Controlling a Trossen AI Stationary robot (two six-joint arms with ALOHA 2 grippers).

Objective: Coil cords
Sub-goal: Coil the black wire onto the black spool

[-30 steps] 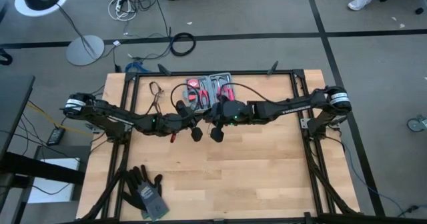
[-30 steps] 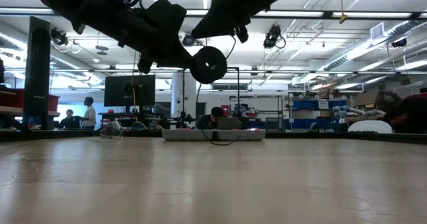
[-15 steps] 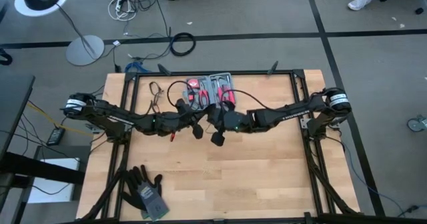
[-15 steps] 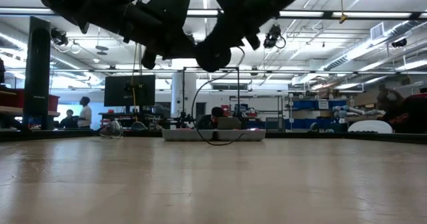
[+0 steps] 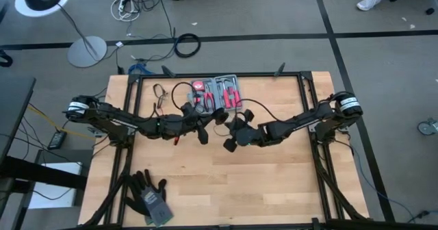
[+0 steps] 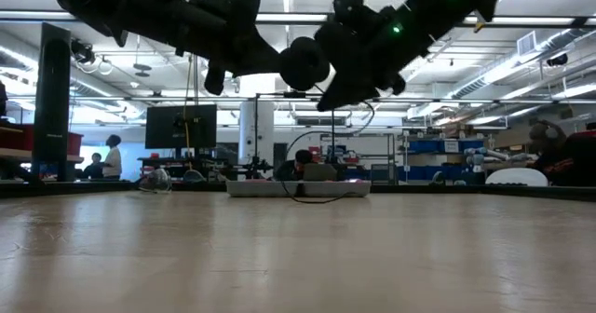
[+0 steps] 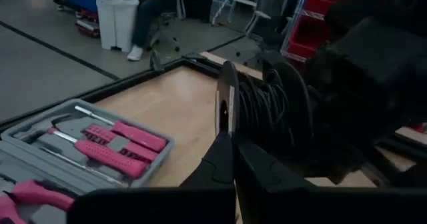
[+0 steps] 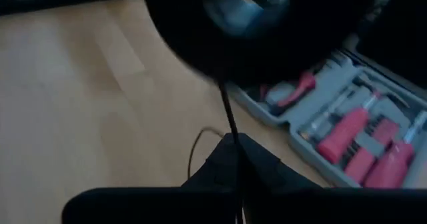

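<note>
The cord is a thin black wire [image 5: 254,107] partly wound on a round black disc-like spool [image 7: 260,111], which hangs in the air over the table's middle [image 6: 305,63]. My left gripper [image 7: 227,141] is shut on the spool, coming from the table's left [image 5: 209,120]. My right gripper [image 8: 235,151] is shut on the wire just to the right of the spool [image 5: 233,130]. The free wire hangs in a loop on the near side of the red-and-grey tool kit [image 5: 217,93]. My left gripper pinches the rim of one spool flange [image 7: 225,104] between its two fingertips, edge on. The spool is lifted clear of the table, its axis about level, wire wound on its core. My right gripper pinches a single strand of the wire [image 8: 230,127] between its fingertips, a short way from the spool [image 8: 220,24]. The strand runs straight from the spool into the fingers, clear of the table.
The open tool kit [image 7: 100,144] lies at the table's far edge. A pair of safety glasses lies at the far left. Dark gloves [image 5: 150,196] lie at the near left corner. Bare wood [image 5: 274,182] spreads toward the near edge.
My right gripper has swung with the wire from the far side of the spool toward the table's near edge and right, turning as it goes round the spool. The spool in my left gripper has risen a little. The trailing wire has shifted with it.
</note>
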